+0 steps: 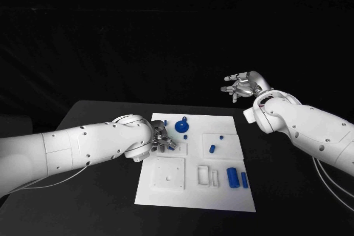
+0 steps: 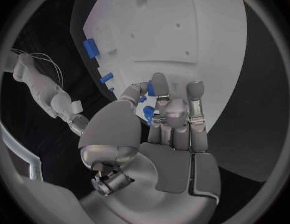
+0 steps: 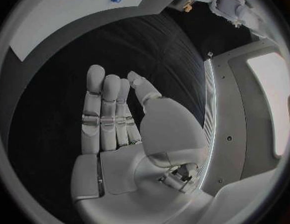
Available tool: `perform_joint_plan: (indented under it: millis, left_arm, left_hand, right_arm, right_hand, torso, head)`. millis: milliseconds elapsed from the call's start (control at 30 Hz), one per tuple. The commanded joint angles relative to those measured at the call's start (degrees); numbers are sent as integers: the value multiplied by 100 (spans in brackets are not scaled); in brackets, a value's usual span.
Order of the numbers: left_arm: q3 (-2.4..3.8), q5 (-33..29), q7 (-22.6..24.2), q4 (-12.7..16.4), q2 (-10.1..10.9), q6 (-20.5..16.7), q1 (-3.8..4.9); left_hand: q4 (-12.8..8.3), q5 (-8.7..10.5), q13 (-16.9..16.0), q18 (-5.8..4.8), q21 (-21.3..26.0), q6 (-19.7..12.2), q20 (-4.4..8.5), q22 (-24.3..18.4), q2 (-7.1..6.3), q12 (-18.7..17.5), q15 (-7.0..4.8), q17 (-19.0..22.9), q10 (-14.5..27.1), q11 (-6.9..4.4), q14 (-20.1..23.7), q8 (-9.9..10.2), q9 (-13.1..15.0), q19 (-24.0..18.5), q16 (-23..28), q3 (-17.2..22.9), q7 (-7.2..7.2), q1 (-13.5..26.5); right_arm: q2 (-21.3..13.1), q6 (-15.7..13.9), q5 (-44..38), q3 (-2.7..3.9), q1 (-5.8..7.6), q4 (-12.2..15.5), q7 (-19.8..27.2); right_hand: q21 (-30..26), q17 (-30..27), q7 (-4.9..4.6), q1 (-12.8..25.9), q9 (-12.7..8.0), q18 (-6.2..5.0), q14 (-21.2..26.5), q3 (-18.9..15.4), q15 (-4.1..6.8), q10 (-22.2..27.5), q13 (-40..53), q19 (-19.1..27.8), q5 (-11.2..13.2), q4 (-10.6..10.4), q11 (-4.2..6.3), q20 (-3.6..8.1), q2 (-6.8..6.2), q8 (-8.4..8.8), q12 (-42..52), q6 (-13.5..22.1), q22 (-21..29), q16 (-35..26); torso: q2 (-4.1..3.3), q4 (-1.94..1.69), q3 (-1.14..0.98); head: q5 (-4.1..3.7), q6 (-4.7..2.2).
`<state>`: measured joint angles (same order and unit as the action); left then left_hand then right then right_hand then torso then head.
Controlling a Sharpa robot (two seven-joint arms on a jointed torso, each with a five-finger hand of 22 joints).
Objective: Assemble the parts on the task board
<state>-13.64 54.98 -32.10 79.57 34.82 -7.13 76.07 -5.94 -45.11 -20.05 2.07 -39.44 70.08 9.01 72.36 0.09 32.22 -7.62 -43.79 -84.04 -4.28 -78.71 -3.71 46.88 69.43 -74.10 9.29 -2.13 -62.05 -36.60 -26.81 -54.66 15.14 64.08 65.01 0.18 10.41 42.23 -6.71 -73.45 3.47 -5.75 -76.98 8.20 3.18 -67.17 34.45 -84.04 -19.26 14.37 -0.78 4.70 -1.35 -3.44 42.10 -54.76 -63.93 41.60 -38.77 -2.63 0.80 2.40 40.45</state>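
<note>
Task board (image 1: 221,195), white, at centre of the head view on the black table (image 1: 96,113), running from lower centre up to mid-frame. Nearest on it, toward the lower right: two blue cylinders (image 1: 232,177) lying side by side, just right of two white rectangular blocks (image 1: 207,175); to their left, a square white plate (image 1: 169,173) with small holes. Farther up, right of centre: a square recess holding a short blue peg (image 1: 212,148), with a smaller blue piece (image 1: 220,139) just above it. Near the board's far edge, left of centre: a round blue gear-like part (image 1: 181,126), also seen at the upper left of the right wrist view.

Left hand (image 1: 162,141) at the board's left edge, mid-frame, low over the board and just below the gear-like part; arm entering from the left of the frame. In the left wrist view, fingers (image 2: 176,109) curled toward the palm with small blue parts (image 2: 149,113) showing between fingers and thumb; whether these are gripped or merely lie behind the fingers cannot be told.

Right hand (image 1: 243,86) in the upper right of the head view, raised beyond the table's far edge, well apart from the board and every part. In the right wrist view, fingers straight and close together, thumb set apart, palm bare, nothing held.
</note>
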Motion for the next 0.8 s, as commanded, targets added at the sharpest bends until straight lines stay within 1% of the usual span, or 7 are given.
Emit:
perform_joint_plan:
  millis: [33, 133, 267, 333, 533, 733, 800]
  left_arm:
    - [-20, -23, -118, -15, -13, 207, -29]
    - [-20, -37, -142, -27, -24, 245, -29]
    - [-20, -63, -174, -47, -42, 322, -29]
    - [-20, -75, -188, -58, -51, 360, -29]
    - [-20, -90, -217, -81, -81, 427, -29]
    - [-20, -74, -220, -100, -120, 442, -31]
    - [-20, -68, -217, -116, -134, 419, -33]
  left_hand:
    - [-458, -27, -7, -70, 19, 546, -2, 5, 14, 9, -27, -6, -279, -53, -1, -18, 692, 48, 0, 478, 400, -74]
    - [-464, -24, -11, -72, 41, 550, -1, 34, 19, 15, -28, -22, -280, -53, -6, -19, 697, 60, -10, 480, 402, -71]
    - [-452, 46, -44, -85, 84, 597, 16, 109, 39, 98, -48, -23, -279, -66, -51, -28, 769, 103, -39, 460, 423, -56]
    - [-447, 60, -45, -88, 88, 604, 18, 116, 42, 106, -49, -36, -279, -67, -60, -29, 777, 107, -47, 456, 425, -53]
    - [-413, 175, -56, -104, 171, 676, 19, 236, 68, 191, -49, -114, -278, -76, -92, -31, 888, 150, -139, 418, 449, -66]
    - [-406, 333, -60, -112, 212, 764, 16, 324, 90, 259, -46, -157, -277, -80, -116, -20, 862, 188, -200, 375, 468, -92]
    - [-400, 354, -59, -113, 216, 767, 15, 328, 97, 261, -45, -155, -277, -79, -116, -21, 862, 190, -201, 370, 469, -92]
  right_arm:
    - [14, 44, -82, 3, 2, -11, -47]
    - [23, 50, -88, 3, 2, -19, -59]
    - [32, 52, -95, 2, 2, -28, -70]
    - [36, 55, -97, 2, 2, -31, -76]
    - [50, 67, -111, 2, 2, -43, -89]
    - [66, 80, -116, 1, 2, -58, -89]
    - [72, 83, -116, 1, 2, -63, -88]
  right_hand:
    - [-25, -9, -65, 39, 6, -88, 37, 42, 6, 71, -4, -126, 30, 7, 36, -36, 14, -5, 30, -94, -10, 14]
    - [-31, -10, -64, 43, 6, -89, 38, 65, 7, 72, -5, -129, 32, 14, 36, -36, 7, -4, 31, -95, -14, 14]
    - [-34, -10, -63, 46, 6, -90, 39, 81, 7, 72, -5, -131, 34, 18, 37, -36, 2, -4, 33, -95, -16, 14]
    - [-40, -12, -64, 42, 7, -89, 42, 99, 6, 74, -8, -129, 77, 23, 36, -37, 4, -5, 31, -107, -20, 11]
    - [-44, -13, -64, 25, 6, -89, 42, 111, 5, 75, -9, -129, 123, 35, 35, -37, 3, -4, 32, -106, -24, 10]
    - [-44, -13, -64, 25, 6, -89, 42, 111, 5, 75, -9, -129, 123, 35, 35, -37, 3, -4, 32, -106, -24, 10]
    - [-49, -14, -65, 35, 7, -90, 43, 117, 5, 79, -11, -128, 125, 33, 33, -38, 0, -5, 30, -104, -27, 9]
  torso:
    - [-1, 1, -1]
    - [-3, -1, -2]
    - [-1, 1, -1]
    - [0, 1, -1]
    - [-1, 0, -1]
    - [-4, 5, -1]
    - [-4, 4, -2]
  head:
    - [8, -2]
    - [12, -1]
    - [13, -2]
    - [12, 1]
    - [11, 6]
    - [12, 0]
    - [13, 3]
